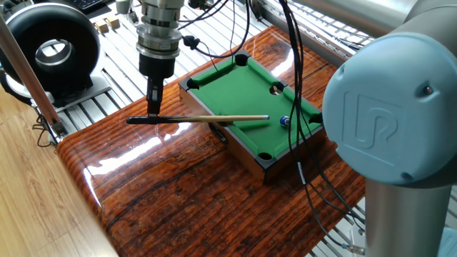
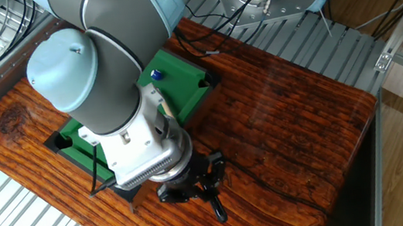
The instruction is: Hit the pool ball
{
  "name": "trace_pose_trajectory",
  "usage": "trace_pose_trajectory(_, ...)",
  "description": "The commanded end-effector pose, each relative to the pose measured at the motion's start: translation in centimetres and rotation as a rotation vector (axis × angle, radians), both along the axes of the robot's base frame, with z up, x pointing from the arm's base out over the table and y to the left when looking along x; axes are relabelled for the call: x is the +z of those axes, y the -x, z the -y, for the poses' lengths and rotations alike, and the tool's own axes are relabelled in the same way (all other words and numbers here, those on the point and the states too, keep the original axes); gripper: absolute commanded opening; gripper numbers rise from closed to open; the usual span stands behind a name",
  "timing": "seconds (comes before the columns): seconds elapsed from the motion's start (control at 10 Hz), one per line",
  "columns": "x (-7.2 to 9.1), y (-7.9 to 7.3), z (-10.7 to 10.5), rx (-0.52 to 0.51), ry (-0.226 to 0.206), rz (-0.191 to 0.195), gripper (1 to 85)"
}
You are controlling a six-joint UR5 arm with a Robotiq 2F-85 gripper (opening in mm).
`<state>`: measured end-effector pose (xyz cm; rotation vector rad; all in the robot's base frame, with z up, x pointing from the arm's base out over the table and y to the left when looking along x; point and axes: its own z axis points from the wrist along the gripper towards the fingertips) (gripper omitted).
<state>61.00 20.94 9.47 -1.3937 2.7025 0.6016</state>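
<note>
A small green pool table (image 1: 243, 89) with black rails sits on the wooden tabletop. The pool ball (image 1: 283, 121), dark blue and tiny, rests near the table's right rail; in the other fixed view the pool ball (image 2: 156, 75) lies on the felt near the arm. My gripper (image 1: 153, 114) is shut on the dark butt of a thin wooden cue (image 1: 207, 118), left of the table. The cue lies nearly level over the felt, its pale tip a short gap left of the ball. In the other fixed view the gripper (image 2: 211, 198) hangs below the arm's bulk.
A black round device (image 1: 53, 50) stands at the back left on metal rails. Cables (image 1: 296, 57) hang across the pool table's far side. The large grey arm joint (image 1: 389, 128) blocks the right of one fixed view. The tabletop's edge (image 1: 86, 193) runs along the front left.
</note>
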Motion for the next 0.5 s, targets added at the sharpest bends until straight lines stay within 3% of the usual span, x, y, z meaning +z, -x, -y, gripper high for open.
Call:
trace_pose_trajectory(0.0, 0.32, 0.27, 0.24, -0.021, 0.002, -0.016, 1.0)
trace_pose_trajectory(0.4, 0.37, 1.14, 0.50, -0.018, 0.004, -0.049, 1.0)
